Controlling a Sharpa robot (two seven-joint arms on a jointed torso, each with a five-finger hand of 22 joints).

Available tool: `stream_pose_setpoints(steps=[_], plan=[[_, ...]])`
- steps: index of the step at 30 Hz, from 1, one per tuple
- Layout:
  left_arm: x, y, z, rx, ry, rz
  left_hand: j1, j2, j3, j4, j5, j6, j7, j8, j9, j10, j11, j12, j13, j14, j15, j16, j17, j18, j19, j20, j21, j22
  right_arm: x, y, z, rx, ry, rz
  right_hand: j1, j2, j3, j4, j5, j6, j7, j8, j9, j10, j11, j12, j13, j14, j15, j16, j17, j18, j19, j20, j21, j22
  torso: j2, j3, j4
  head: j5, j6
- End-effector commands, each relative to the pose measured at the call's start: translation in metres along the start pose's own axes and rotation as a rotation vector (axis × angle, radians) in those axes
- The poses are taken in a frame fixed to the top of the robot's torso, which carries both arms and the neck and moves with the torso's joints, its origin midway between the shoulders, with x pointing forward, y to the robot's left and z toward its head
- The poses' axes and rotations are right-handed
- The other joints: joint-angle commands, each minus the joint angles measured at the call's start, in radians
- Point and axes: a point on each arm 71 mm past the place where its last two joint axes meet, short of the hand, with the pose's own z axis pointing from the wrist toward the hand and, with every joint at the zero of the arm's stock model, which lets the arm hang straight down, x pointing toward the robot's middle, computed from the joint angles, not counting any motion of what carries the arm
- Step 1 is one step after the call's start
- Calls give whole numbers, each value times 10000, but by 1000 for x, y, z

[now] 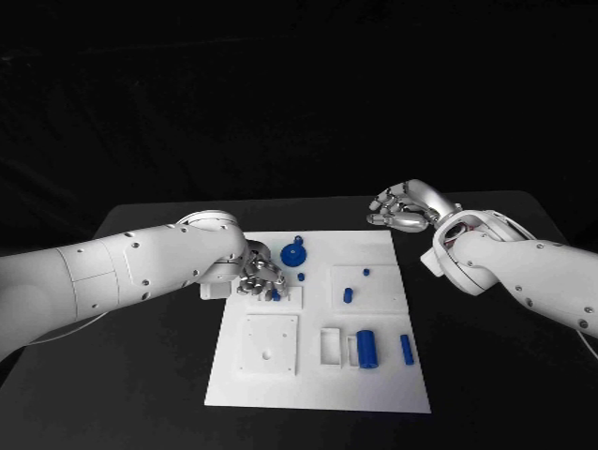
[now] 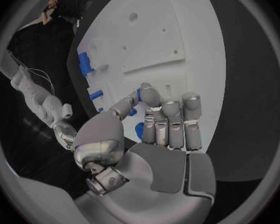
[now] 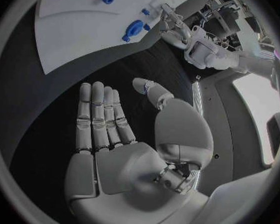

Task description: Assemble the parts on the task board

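Note:
The white task board [image 1: 381, 384] lies in the middle of the black table. My left hand [image 1: 261, 277] is low over its left part, beside a square socket block [image 1: 283, 298]. In the left wrist view its fingers [image 2: 171, 119] curl against the thumb with a small blue part [image 2: 139, 130] between them. A blue round part [image 1: 293, 253] lies just beyond that hand. A blue cylinder [image 1: 366, 349] and a thin blue peg [image 1: 408, 350] rest near the board's front right. My right hand [image 1: 408, 208] hovers off the board past its far right corner, fingers partly curled and holding nothing.
A flat white plate with holes [image 1: 270, 345] sits at the board's front left, and a small white frame [image 1: 332, 345] lies next to the cylinder. Two small blue pieces [image 1: 347, 295] lie on the raised right square. Black table [image 1: 515, 375] runs on both sides.

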Motion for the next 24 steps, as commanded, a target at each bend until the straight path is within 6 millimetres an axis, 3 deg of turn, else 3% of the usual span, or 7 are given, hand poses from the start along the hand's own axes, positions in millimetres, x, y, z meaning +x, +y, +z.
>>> stream_pose_setpoints(steps=[1,3,11,17,19,24], plan=[[7,3,3,-129,120,64,-46,-303,-108,114,-331,-48,19,-100,22,-49,11,-22,-18,-56,-50,22,-18,38,-64,-1258,-71,138,1,1,0,-84,111,-16,55,21,-2,-40,68,-96,6,-51,-16,-70,-6,39,-15,-91,-5,50,-11,153,32,52,-66,10,2,-4,4,-9,9],[7,4,3,-151,61,57,-7,-387,-138,202,-585,-36,18,-142,35,-55,9,-22,-26,-62,-57,20,-26,46,-71,-1262,-85,137,1,1,0,-84,114,-17,54,20,-3,-40,70,-98,7,-52,-17,-71,-6,40,-17,-92,-5,50,-12,153,31,53,-67,11,2,-8,2,-16,14],[5,12,0,-239,-111,-9,28,-589,-200,279,-707,-22,20,-192,53,-65,10,-23,-35,-68,-67,17,-37,51,-73,-1263,-98,137,0,0,0,-81,97,-23,49,17,-8,-39,77,-102,9,-54,-18,-74,-4,43,-23,-94,-4,50,-15,153,31,53,-71,14,-1,-13,4,-28,33],[4,18,-3,-246,-233,-132,-193,-1137,-378,586,-793,-13,28,-240,92,-76,18,-27,-43,-87,-69,19,-43,53,-79,-1259,-121,122,0,0,0,-78,82,-30,45,17,-11,-38,81,-105,10,-55,-18,-75,-3,44,-27,-96,-3,51,-16,153,31,54,-73,16,-2,-14,11,-45,49],[3,20,-4,-227,-311,-213,-466,-1124,-881,607,-791,-32,30,-272,145,-102,20,-21,-33,-121,-66,37,-35,62,-135,-1258,-122,136,0,0,0,-79,77,-31,43,16,-13,-37,82,-106,10,-55,-18,-76,-2,45,-28,-96,-3,51,-17,153,31,55,-74,17,-5,-19,17,-40,62],[1,21,-5,-140,-372,-450,-782,-1453,-1119,874,-788,-35,14,-316,174,-126,2,-31,-35,-149,-82,31,-42,99,-180,-1276,-169,116,0,-1,0,-66,64,-37,36,16,-17,-34,88,-109,12,-56,-19,-78,-1,47,-32,-98,-2,51,-19,153,30,56,-77,19,0,-17,11,-35,84]])
